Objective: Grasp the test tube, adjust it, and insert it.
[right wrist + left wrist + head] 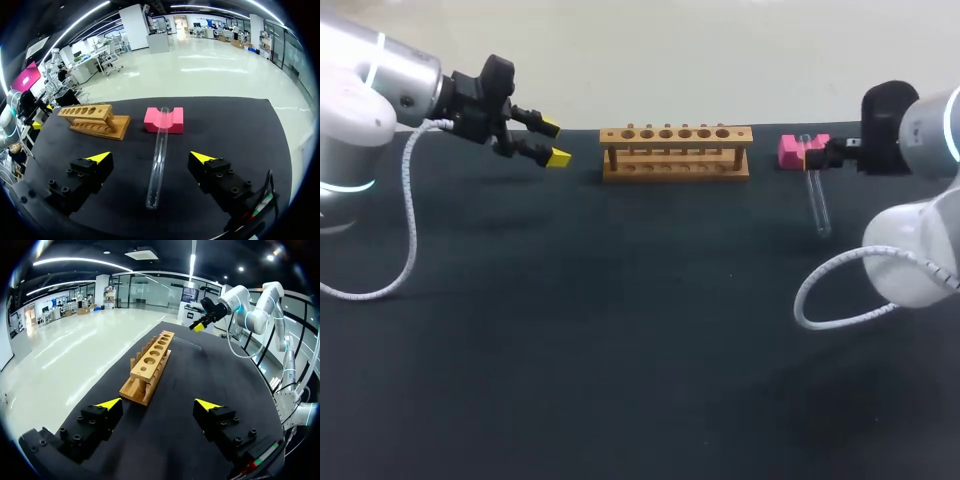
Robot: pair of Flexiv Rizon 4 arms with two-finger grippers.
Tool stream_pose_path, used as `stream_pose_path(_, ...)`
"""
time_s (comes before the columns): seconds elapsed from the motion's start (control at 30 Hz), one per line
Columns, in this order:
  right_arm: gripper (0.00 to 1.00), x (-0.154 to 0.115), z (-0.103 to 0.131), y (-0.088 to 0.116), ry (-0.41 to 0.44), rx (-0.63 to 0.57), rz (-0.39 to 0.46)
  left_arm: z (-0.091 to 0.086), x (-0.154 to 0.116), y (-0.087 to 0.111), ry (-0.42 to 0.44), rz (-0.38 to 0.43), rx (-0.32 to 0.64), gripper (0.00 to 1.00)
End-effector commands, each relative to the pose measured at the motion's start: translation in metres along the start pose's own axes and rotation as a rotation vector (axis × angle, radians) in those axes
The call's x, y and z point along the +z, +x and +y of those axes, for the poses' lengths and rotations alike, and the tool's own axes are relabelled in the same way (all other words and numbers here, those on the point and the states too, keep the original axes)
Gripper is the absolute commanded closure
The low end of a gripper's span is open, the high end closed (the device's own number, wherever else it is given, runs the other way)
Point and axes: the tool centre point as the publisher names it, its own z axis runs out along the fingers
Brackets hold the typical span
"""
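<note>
On the black table [620, 350], the wooden test tube rack [675, 152] stands upright toward the far edge, near the middle, with six holes in a row along its top bar.

Test tube [158, 155]: it lies to the right of the rack, well apart from it. Its open end rests in the notch of a pink support block [164, 120], and its rounded end lies on the table nearer than the rack's row.

Right gripper [150, 157]: it is on the rack's right, over the tube. Its fingers are spread wide, one on each side of the tube's lower half, and neither yellow tip touches the glass. The pink block lies ahead of the fingers, beside the rack's right end.

Left gripper [552, 143]: it hangs above the table just left of the rack, with its fingers parted and nothing between them. In the left wrist view the rack [150, 365] stands end-on ahead of the gap between the fingers.

Obstructions: the table between the tube and the rack holds only the pink block. White coiled cables from both arms hang above the cloth nearer than the rack, well apart from it.
</note>
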Motion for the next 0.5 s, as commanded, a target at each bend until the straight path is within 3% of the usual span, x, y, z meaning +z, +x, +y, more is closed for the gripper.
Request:
stream_pose_path(0.03, 0.00, 0.012, 0.004, -0.001, 0.123, -0.004, 0.005, 0.000, 0.000, 0.001, -0.002, -0.004, 0.003, 0.00)
stream_pose_path(0.5, 0.00, 0.034, 0.009, 0.006, 0.157, -0.050, 0.040, 0.000, 0.000, 0.001, -0.002, -0.004, 0.003, 0.00)
